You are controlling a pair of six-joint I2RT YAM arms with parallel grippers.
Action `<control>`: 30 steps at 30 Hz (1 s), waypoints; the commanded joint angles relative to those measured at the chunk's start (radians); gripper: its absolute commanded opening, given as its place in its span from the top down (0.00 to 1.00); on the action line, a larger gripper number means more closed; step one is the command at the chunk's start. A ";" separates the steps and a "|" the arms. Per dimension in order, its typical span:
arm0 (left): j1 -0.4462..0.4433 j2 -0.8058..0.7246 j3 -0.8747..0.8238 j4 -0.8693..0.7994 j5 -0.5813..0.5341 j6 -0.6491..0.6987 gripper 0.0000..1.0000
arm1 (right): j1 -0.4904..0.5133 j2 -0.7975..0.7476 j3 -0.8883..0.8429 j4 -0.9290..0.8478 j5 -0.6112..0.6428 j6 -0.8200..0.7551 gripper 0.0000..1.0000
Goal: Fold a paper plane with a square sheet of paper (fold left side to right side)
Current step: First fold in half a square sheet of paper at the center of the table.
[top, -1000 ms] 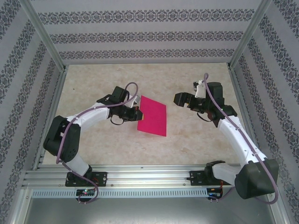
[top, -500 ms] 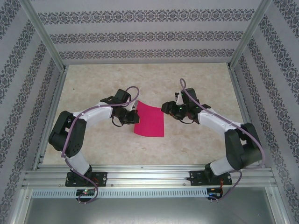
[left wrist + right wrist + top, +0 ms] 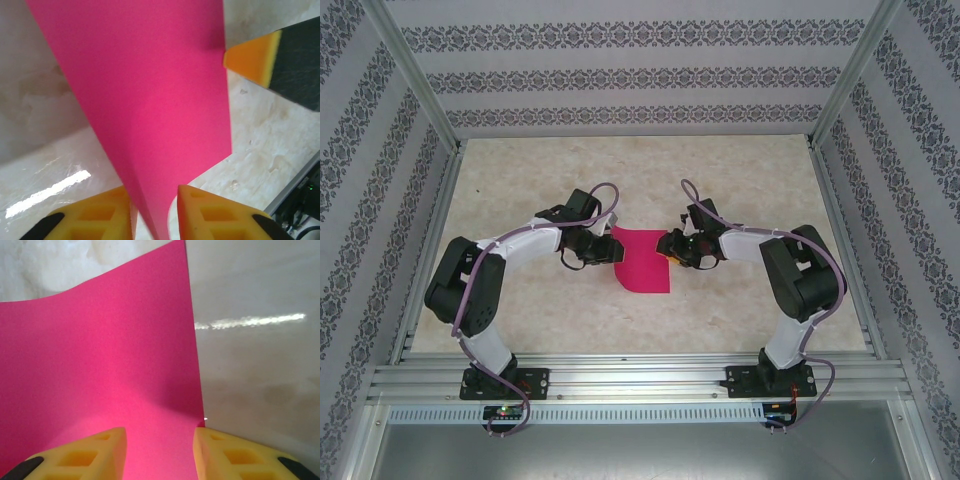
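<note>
The square sheet of paper (image 3: 642, 260) is bright magenta-pink and sits mid-table between both arms. My left gripper (image 3: 604, 249) is at its left edge. In the left wrist view the sheet (image 3: 150, 85) rises steeply and its lower edge runs down between my left gripper's (image 3: 154, 192) yellow fingers, which stand slightly apart: open. My right gripper (image 3: 672, 249) is at the sheet's right edge. In the right wrist view its fingers stand well apart, so my right gripper (image 3: 159, 432) is open, with the sheet (image 3: 100, 365) spread in front. One right fingertip (image 3: 252, 56) touches the sheet's edge.
The beige marbled tabletop (image 3: 740, 310) is bounded by patterned walls and an aluminium frame. A rail (image 3: 640, 380) carrying both arm bases runs along the near edge. The right arm's elbow (image 3: 805, 275) is bent well out to the right of the sheet.
The right arm has swung in from the right to the sheet's right edge, its jaws narrowing. The left gripper has gone from shut to slightly open. The sheet looks narrower and less raised.
</note>
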 commanded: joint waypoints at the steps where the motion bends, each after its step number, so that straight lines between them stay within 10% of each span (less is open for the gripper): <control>1: -0.025 0.021 0.041 0.060 0.055 0.006 0.67 | 0.012 0.021 0.010 -0.021 0.024 -0.036 0.59; 30: -0.124 0.109 0.114 0.101 0.121 0.030 0.44 | -0.034 -0.082 -0.056 0.331 -0.219 0.096 0.44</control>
